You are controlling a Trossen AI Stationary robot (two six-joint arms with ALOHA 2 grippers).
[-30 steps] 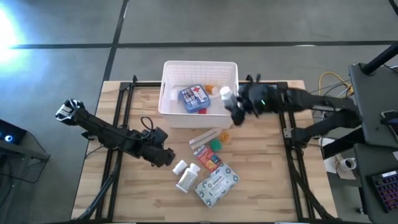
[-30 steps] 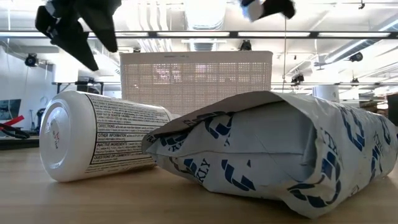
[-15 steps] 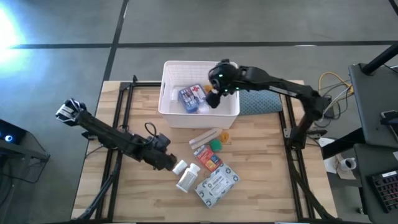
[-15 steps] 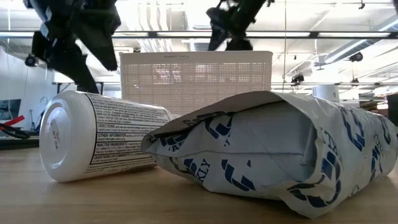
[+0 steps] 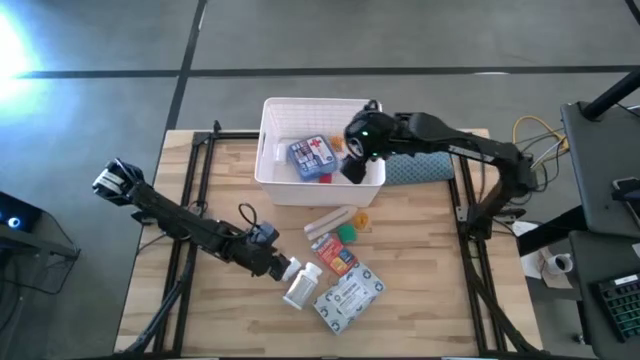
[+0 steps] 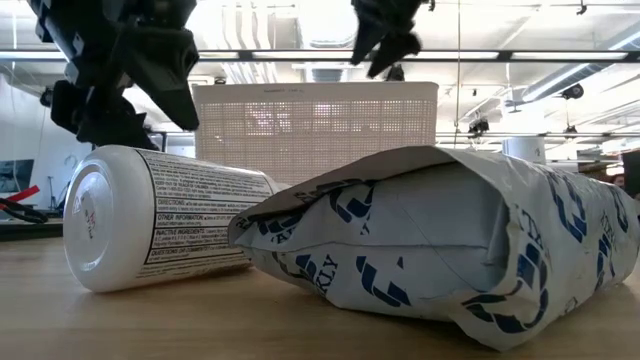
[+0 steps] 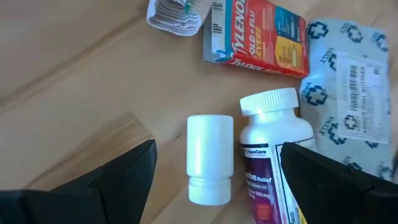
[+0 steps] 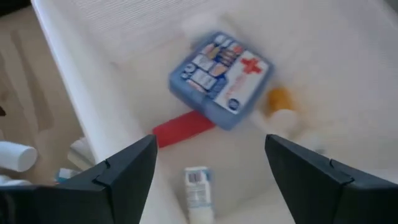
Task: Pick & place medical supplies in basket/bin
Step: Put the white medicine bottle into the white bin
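Observation:
The white latticed basket (image 5: 372, 115) stands at the table's far middle. It holds a blue-white box (image 8: 221, 78), a red-capped tube (image 8: 180, 127), an orange bit (image 8: 278, 98) and a white bottle (image 8: 198, 186). My right gripper (image 5: 355, 165) hovers open and empty over the basket's right half (image 8: 210, 140). My left gripper (image 5: 278, 266) is open low over the table. Its fingers stand on either side of a small white bottle (image 7: 210, 158) and a larger labelled bottle (image 7: 273, 168), both lying on their sides, and touch neither.
Near the bottles lie a red-orange box (image 5: 335, 253), a grey-white packet (image 5: 349, 293), a beige roll (image 5: 328, 220), a green bit (image 5: 346, 233) and an orange bit (image 5: 361, 217). A teal pad (image 5: 415, 165) lies right of the basket. The low view shows the larger bottle (image 6: 160, 215) and the packet (image 6: 430, 240) close up.
My right gripper has carried a white bottle from the basket's right side over the basket. It no longer holds the bottle, which now lies inside the basket. My left gripper has moved toward the table's right and near edges, down to the small white bottle.

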